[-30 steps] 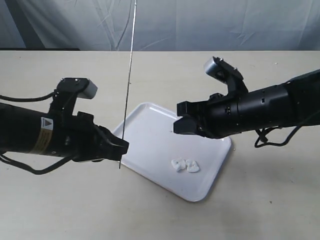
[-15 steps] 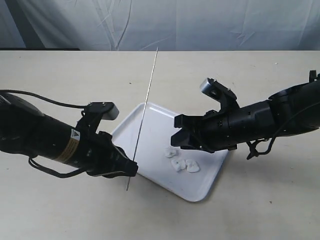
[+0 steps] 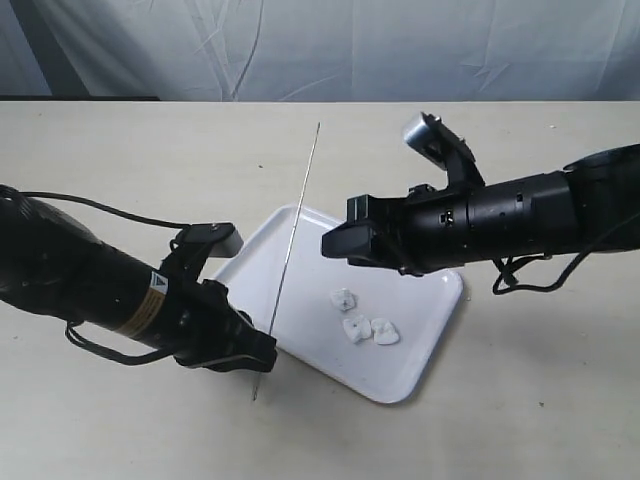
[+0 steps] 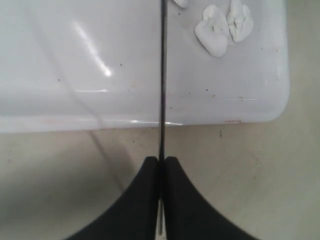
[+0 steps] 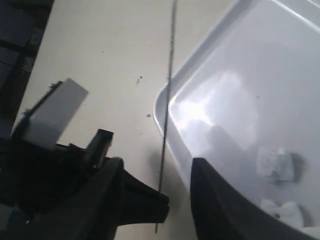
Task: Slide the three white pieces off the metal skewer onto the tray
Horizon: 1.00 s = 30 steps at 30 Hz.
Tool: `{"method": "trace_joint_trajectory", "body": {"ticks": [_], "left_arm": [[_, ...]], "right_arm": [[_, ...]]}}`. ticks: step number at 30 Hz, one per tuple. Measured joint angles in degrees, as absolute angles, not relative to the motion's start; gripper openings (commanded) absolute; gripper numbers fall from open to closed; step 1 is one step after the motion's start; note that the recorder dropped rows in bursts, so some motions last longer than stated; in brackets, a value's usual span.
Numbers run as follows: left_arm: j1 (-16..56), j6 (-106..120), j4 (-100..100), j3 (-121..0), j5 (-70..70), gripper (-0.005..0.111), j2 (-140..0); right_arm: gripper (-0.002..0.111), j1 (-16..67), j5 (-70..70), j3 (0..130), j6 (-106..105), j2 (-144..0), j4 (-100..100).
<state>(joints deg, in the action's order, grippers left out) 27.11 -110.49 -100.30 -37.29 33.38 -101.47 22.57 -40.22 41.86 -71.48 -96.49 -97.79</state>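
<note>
In the exterior view we see the left gripper (image 3: 255, 355) closed on the metal skewer (image 3: 290, 250) close to its lower end. The rod is tilted, with its lower tip just above the counter (image 3: 500, 420) beside the tray (image 3: 405, 375) and its upper end leaning toward the counter's far edge. The rod is bare. The three white pieces (image 3: 355, 328) lie on the tray, which sits about mid-counter. Two of them touch each other and the third lies just beside them, on the side nearer the far edge. The right gripper (image 3: 335, 245) hovers above the tray, apart from the skewer and the pieces.

In the left wrist view we see the left gripper (image 4: 161, 162) with its two dark fingers pressed together around the metal skewer (image 4: 162, 75). The rod runs straight out across the tray (image 4: 75, 60), and its rim meets the bare counter (image 4: 250, 175). Two white pieces (image 4: 214, 35) lie touching on the tray to one side of the rod, and a third is cut off by the frame.

In the right wrist view we see the right gripper (image 5: 157, 165) with its fingers spread apart and holding nothing. Beyond them the metal skewer (image 5: 167, 125) crosses the tray (image 5: 225, 75) at its rim. Two white pieces (image 5: 274, 165) show on the tray, blurred.
</note>
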Motion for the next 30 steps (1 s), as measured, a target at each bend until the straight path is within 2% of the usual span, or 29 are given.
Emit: {"method": "trace_joint_trajectory", "body": {"ticks": [17,20,21,23,30], "left_arm": [[27.3,-111.2,-100.3,-38.7,33.6,0.001,-104.0],[27.3,-111.6,-100.3,-38.7,33.6,0.011,-104.0],[27.3,-111.6,-100.3,-38.7,33.6,0.019,-104.0],[27.3,-111.6,-100.3,-38.7,33.6,0.027,-104.0],[27.3,-111.7,-100.3,-38.7,28.5,0.029,-103.7]], "right_arm": [[0.042,22.6,-47.5,41.9,-68.8,-82.4,-98.1],[0.042,22.6,-47.5,41.9,-68.4,-80.1,-98.1],[0.042,22.6,-47.5,41.9,-68.2,-79.7,-98.1],[0.042,22.6,-47.6,41.9,-67.9,-79.2,-98.1],[0.042,22.6,-48.6,41.9,-67.2,-78.8,-96.7]]}}
